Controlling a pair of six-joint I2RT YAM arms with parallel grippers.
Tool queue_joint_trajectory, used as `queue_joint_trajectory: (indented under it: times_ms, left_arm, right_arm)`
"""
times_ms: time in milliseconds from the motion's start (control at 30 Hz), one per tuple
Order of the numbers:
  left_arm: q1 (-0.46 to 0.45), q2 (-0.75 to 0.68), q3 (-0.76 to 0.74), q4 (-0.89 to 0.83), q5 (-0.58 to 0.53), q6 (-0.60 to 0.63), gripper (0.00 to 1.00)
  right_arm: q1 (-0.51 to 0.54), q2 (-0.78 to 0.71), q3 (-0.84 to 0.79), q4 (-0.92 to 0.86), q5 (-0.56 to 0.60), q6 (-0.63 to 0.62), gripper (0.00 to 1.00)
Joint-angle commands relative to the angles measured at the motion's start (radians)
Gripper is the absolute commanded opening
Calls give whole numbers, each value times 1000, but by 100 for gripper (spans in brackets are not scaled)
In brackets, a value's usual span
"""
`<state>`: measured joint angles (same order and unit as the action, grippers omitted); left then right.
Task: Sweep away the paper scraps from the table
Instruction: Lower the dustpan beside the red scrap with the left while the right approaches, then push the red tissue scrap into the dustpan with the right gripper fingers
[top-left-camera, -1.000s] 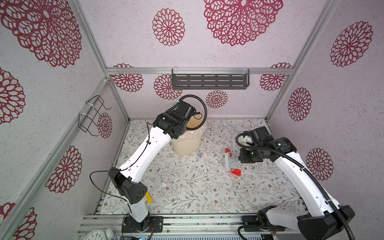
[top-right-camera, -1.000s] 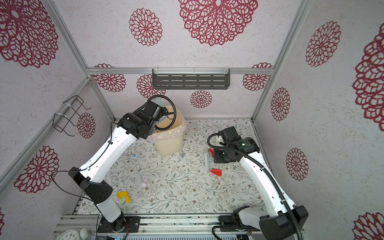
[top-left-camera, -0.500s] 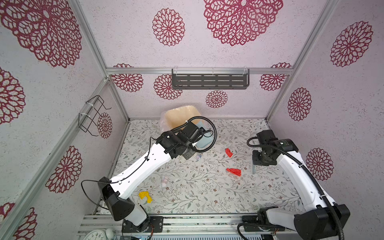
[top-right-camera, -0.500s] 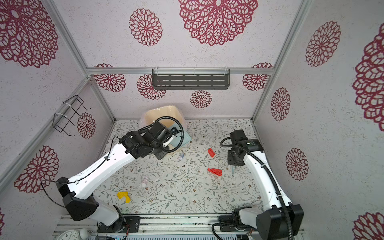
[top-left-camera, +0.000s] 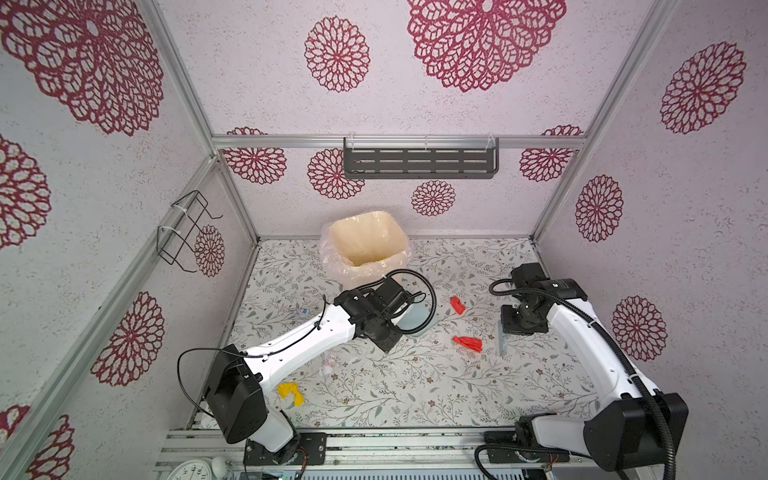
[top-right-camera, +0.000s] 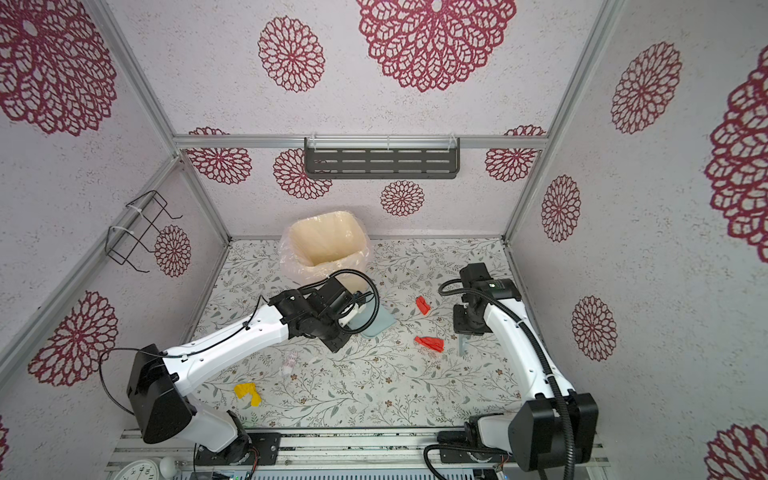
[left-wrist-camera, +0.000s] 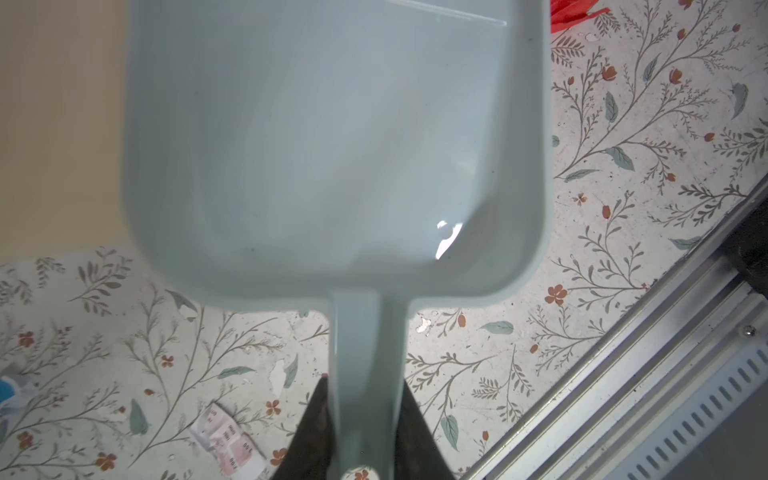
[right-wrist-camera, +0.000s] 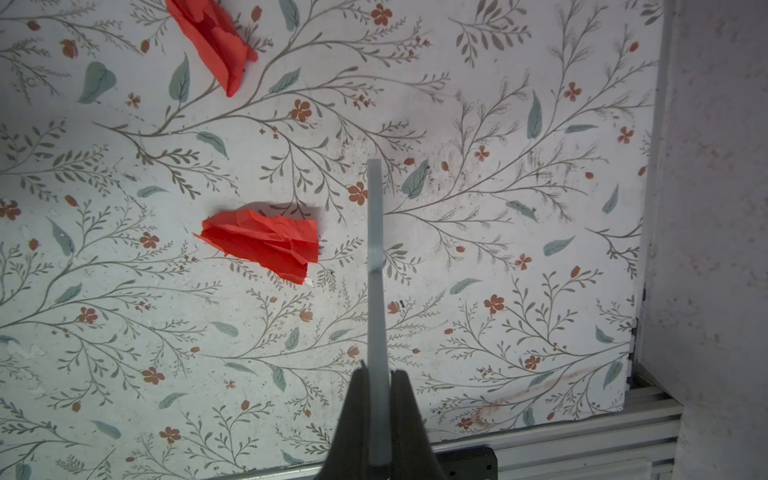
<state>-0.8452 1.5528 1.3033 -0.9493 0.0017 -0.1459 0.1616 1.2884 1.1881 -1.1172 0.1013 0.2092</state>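
Wrist views alone show left end effector (left-wrist-camera: 363, 384) pinching dustpan (left-wrist-camera: 332, 145); right end effector (right-wrist-camera: 379, 372) pinching brush (right-wrist-camera: 375, 232).

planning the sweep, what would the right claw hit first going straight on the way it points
Probably the table: the right claw points down at bare print, with the brush it holds leading. The nearest red scrap lies off to one side.

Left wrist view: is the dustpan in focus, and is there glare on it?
Left wrist view: the dustpan is soft, edges blurred, one small white glint near its handle end; the table beside it is sharper. Right wrist view: the middle red scrap is crisp.
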Motion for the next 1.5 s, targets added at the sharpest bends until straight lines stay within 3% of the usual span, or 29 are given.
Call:
queue_joint_trajectory:
  times_ms: [0, 300, 967, 1267, 1467]
  left_arm:
    - [-13, -12, -47, 73, 64, -48, 0]
    - [-30, -42, -158, 91, 95, -108, 0]
    - [-75, -33, -235, 80, 108, -168, 0]
    - [-109, -42, -242, 43, 106, -180, 0]
    - [-141, -34, -243, 32, 106, -194, 0]
  right_arm:
    - [1, -4, -4, 14, -46, -16, 0]
    - [51, 30, -18, 25, -86, -22, 0]
    - [324, 61, 90, -73, -95, 58, 0]
    - [327, 108, 201, -136, 60, -23, 0]
    - [327, 165, 189, -92, 16, -78, 0]
